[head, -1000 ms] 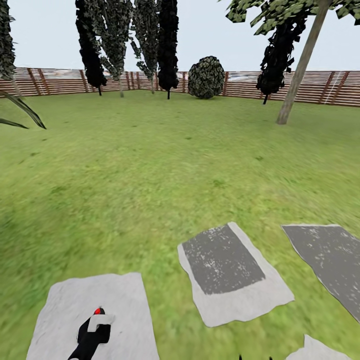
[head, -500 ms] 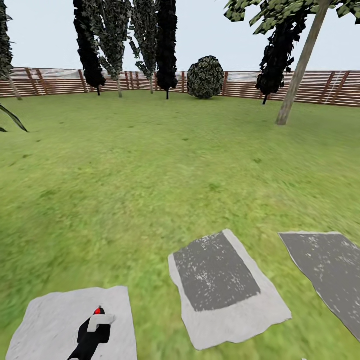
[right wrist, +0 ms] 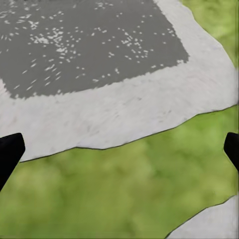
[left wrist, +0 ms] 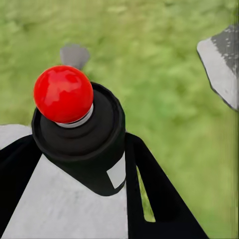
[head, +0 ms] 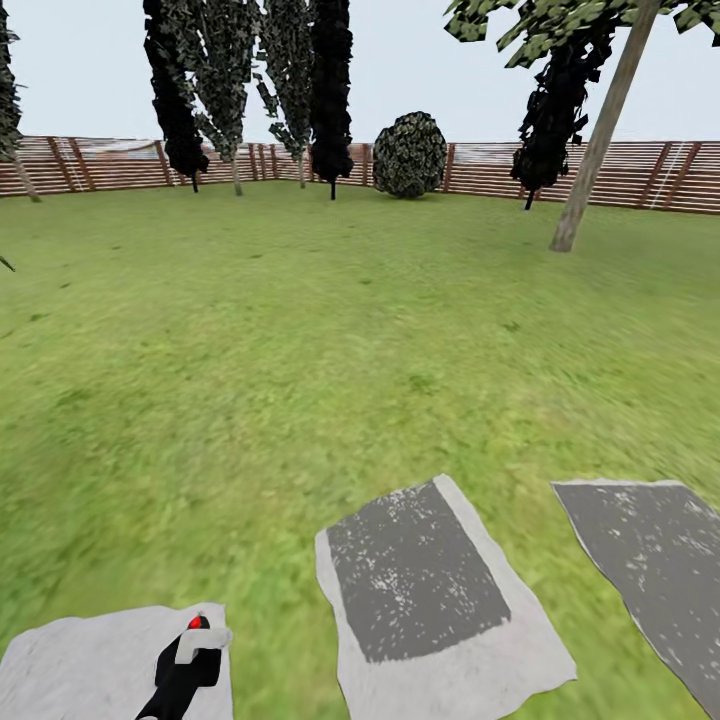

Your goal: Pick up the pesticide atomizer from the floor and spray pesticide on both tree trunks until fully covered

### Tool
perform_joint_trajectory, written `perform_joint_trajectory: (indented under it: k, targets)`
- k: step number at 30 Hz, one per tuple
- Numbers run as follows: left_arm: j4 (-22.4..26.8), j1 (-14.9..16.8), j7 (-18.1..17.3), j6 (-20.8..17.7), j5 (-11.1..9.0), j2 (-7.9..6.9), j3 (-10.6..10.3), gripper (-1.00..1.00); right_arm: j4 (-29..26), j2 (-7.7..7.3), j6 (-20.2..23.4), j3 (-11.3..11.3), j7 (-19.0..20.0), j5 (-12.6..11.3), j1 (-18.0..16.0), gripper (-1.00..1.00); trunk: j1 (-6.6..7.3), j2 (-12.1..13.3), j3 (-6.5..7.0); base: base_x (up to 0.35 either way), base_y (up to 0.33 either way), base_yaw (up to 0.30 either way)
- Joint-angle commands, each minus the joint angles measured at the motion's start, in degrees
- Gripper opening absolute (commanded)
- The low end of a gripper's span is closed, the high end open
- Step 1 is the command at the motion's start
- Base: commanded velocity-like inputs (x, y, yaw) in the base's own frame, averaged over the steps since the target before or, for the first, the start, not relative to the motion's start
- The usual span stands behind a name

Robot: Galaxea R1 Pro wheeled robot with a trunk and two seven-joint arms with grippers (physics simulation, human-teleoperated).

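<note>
Low in the head view, my left gripper (head: 195, 648) is shut on the pesticide atomizer (head: 196, 623), whose red tip pokes up above the light-grey finger. The left wrist view looks along the atomizer (left wrist: 74, 134): a black body with a round red tip, black fingers (left wrist: 154, 194) on either side of it. One tree trunk (head: 600, 130), pale and leaning, rises at the far right of the garden lawn (head: 300, 330) under angular foliage. My right gripper (right wrist: 120, 152) is open, its dark fingertips (right wrist: 10, 154) far apart above a paving slab's edge with nothing between them.
Grey paving slabs lie in the grass ahead (head: 430, 590), to the right (head: 650, 570) and under the left gripper (head: 90, 670). A brown slat fence (head: 480, 165) rings the lawn. Slim dark trees (head: 330, 90) and a round bush (head: 411, 155) stand at the back.
The whole head picture has shifted: the slabs slid lower and leftward, so the camera has moved. The left gripper keeps hold of the atomizer at the same spot in the picture.
</note>
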State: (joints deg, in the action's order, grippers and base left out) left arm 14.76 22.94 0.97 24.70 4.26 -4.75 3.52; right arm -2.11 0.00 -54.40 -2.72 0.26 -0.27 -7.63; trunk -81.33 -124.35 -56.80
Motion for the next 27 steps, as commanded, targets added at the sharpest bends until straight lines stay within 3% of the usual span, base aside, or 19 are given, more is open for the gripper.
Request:
perform_joint_trajectory:
  k: [1, 27]
  targets:
    - [0.0, 0.0, 0.0, 0.0, 0.0, 0.02, 0.0, -1.0, 0.0, 0.0, 0.0, 0.0, 0.0, 0.0, 0.0, 1.0, 0.0, 0.0, 0.0, 0.233, -0.197, 0.0]
    - [0.0, 0.0, 0.0, 0.0, 0.1, 0.0, 0.0, -1.0, 0.0, 0.0, 0.0, 0.0, 0.0, 0.0, 0.0, 1.0, 0.0, 0.0, 0.0, 0.232, -0.197, 0.0]
